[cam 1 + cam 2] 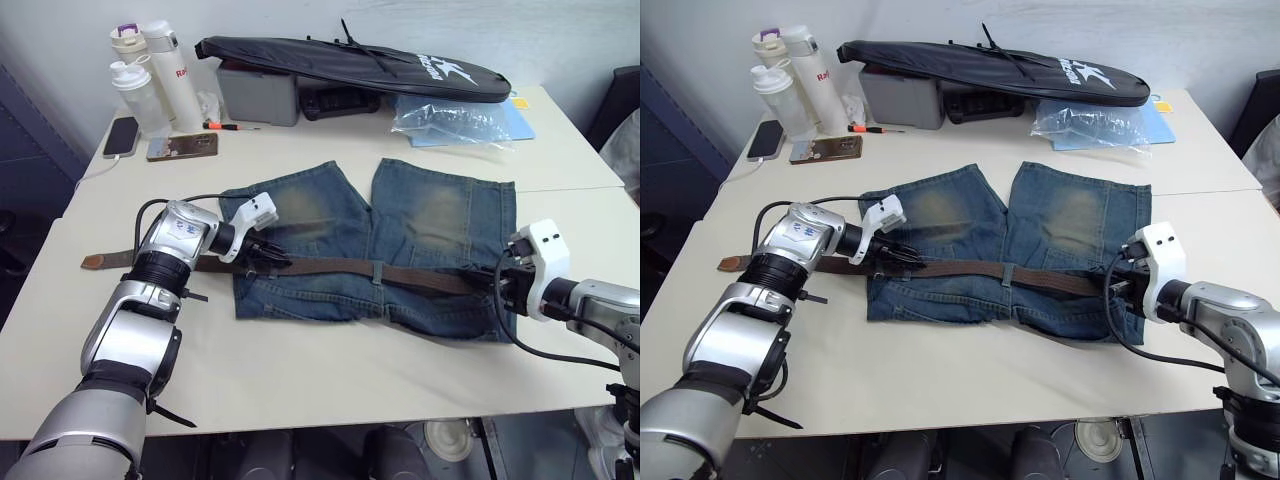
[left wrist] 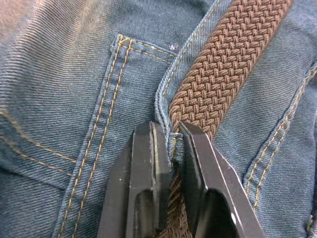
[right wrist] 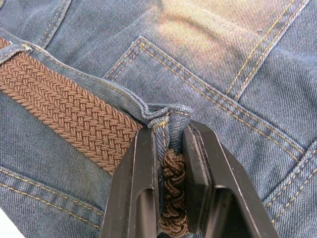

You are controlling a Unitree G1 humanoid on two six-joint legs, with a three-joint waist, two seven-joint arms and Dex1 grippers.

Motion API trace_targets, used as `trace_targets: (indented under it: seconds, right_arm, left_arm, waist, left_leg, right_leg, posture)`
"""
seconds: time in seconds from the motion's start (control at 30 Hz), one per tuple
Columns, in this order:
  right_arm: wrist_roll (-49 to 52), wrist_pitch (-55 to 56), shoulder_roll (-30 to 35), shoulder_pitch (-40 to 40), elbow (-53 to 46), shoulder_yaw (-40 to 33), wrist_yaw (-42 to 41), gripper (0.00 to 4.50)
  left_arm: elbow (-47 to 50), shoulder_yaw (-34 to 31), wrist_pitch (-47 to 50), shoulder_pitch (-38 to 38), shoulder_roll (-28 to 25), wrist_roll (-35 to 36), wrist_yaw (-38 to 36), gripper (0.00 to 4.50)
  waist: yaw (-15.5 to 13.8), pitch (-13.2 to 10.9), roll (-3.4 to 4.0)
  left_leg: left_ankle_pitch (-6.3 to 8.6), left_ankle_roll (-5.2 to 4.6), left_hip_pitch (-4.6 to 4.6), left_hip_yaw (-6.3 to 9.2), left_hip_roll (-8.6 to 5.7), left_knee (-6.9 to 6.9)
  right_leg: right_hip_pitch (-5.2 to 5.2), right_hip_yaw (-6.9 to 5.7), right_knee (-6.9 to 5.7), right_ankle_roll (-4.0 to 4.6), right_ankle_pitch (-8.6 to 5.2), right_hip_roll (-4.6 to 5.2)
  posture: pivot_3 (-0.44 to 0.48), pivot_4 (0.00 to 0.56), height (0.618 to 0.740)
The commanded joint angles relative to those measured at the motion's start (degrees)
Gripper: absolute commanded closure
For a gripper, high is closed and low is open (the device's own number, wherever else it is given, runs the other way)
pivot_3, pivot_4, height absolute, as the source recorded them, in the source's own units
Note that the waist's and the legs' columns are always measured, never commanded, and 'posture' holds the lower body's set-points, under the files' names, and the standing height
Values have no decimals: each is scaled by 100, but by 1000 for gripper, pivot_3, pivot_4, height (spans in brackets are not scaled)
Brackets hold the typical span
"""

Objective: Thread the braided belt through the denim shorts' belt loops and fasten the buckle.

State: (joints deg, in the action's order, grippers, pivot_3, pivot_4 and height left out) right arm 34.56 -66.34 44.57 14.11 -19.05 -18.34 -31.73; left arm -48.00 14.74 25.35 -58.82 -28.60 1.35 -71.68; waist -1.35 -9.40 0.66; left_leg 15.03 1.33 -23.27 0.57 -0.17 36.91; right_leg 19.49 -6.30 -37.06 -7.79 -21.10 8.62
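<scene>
Belt (image 1: 330, 267) lies along the waistband of the shorts (image 1: 410, 215), running from 9 to 3 o'clock on the table (image 1: 300, 370). Left gripper (image 2: 171, 136) pinches a loop (image 2: 174, 144) at the 9 o'clock end. Right gripper (image 3: 171, 134) pinches a denim fold over the belt at 3 o'clock.

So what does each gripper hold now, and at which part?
Each pinches a belt loop of the denim shorts, the braided belt under it: left gripper at the left side of the waistband, right gripper at the right.
</scene>
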Motion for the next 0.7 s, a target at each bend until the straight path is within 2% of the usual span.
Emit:
trace_targets:
  seconds: [0.03, 0.13, 0.23, 0.33, 0.4, 0.47, 0.5, 0.6, 0.7]
  right_arm:
    - [124, 187, 100, -6, -279, -40, -191, 4232]
    - [140, 842, 307, -245, -482, -183, -803, 4232]
    - [-279, 2370, 431, -590, -631, -336, -1522, 4232]
    - [-939, 3712, 548, -1536, -839, -276, -2010, 4232]
    - [-1392, 4661, 449, -2068, -872, -233, -2153, 4232]
    - [-1869, 5877, 158, -2614, -890, -341, -2146, 4232]
    - [-2165, 6616, 76, -2903, -794, -393, -2158, 4232]
    - [-2606, 8238, -313, -3460, -275, -664, -2051, 4232]
    - [-2914, 9523, -581, -3954, 257, -649, -1999, 4232]
  left_arm:
    - [309, -297, -179, -70, -226, 190, -222, 4369]
    - [913, -396, -182, 177, -416, 495, -835, 4369]
    - [1546, -501, -236, 516, -619, 802, -1345, 4369]
    - [2339, -514, -365, 1027, -945, 1334, -1990, 4369]
    - [2725, -394, -690, 1339, -1170, 1523, -2082, 4369]
    - [3048, -145, -1941, 1812, -1477, 1382, -2082, 4369]
    - [3251, -90, -2237, 2021, -1582, 1406, -2082, 4369]
    - [3894, -120, -2332, 2513, -1694, 1706, -2082, 4369]
    - [4072, 108, -3063, 2965, -1857, 1376, -2082, 4369]
  waist:
    - [3, 0, 0]
    - [0, 1, 2]
    - [0, 0, 0]
    - [0, 1, 1]
    - [-1, 1, 2]
    - [-1, 2, 1]
    - [-3, 2, -3]
    - [-14, 2, -8]
    - [-13, 14, 3]
  left_leg:
    - [0, 0, 0, 0, 0, 0]
    - [0, 0, 0, -1, 0, -1]
    - [1, 1, 1, -2, 0, -4]
    - [1, 2, 3, -4, 0, -4]
    - [2, 2, 8, -10, 1, -8]
    - [2, 2, 7, -11, 2, -12]
    - [2, 2, 8, -11, 4, -13]
    - [2, 2, 12, -11, 6, -11]
    - [2, 2, 13, -15, 5, -3]
  right_leg:
    - [0, 0, 0, 0, 0, 0]
    - [0, 0, 0, 0, 0, 0]
    - [1, 2, 1, 0, 0, 0]
    - [-2, 2, 3, 0, 0, -1]
    - [-6, 5, 5, 0, 0, -1]
    - [-4, 6, 8, 0, 0, -1]
    - [-6, 6, 9, 0, 0, -1]
    - [-12, 4, 11, 0, 0, -2]
    - [-15, 10, 11, 0, 0, -1]
  posture:
    - [0, 150, 652]
    - [0, 150, 652]
    - [0, 150, 652]
    - [0, 150, 652]
    - [0, 150, 652]
    - [0, 150, 652]
    - [0, 150, 652]
    - [0, 150, 652]
    - [0, 150, 652]
